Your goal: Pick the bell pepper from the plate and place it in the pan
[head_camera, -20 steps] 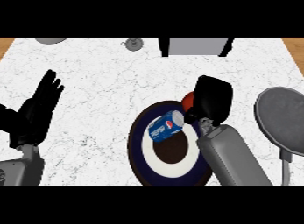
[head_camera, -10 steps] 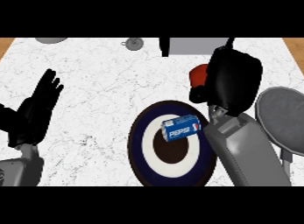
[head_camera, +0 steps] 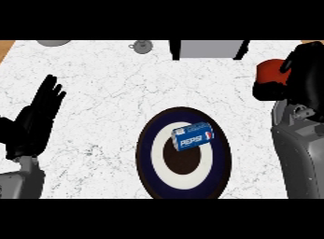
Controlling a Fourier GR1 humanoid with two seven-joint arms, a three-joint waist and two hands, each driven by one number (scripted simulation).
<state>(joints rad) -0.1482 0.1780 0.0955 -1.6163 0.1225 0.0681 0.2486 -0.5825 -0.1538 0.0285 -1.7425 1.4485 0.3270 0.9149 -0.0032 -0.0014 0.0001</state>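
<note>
near centre: round dark-blue-and-white plate [head_camera: 154, 154] on white marble tabletop [head_camera: 123, 93], blue soda can [head_camera: 192, 136] lying on it | left: black left hand [head_camera: 33, 121] resting, fingers straight | far right: black right hand [head_camera: 309, 79] curled round red bell pepper [head_camera: 269, 77], lifted right of plate; pan not visible.
</note>
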